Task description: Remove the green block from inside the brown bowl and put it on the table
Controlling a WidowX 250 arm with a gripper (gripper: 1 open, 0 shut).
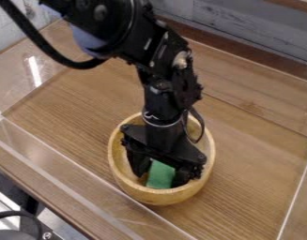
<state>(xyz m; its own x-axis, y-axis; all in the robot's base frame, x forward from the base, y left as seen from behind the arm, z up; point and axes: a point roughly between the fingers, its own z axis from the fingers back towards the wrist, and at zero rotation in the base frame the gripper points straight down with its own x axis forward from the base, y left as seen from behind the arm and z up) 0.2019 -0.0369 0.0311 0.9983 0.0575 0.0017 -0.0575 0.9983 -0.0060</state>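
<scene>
The brown bowl sits on the table near its front edge. Inside it lies the green block, partly covered by the gripper. My gripper reaches straight down into the bowl from above. Its black fingers stand open on either side of the block, close to it but not visibly pressed against it. The black arm rises from the bowl toward the upper left.
Clear acrylic walls border the table on the front and left. A grey plank wall runs behind. Bare wood-grain surface lies right of the bowl and more to its left.
</scene>
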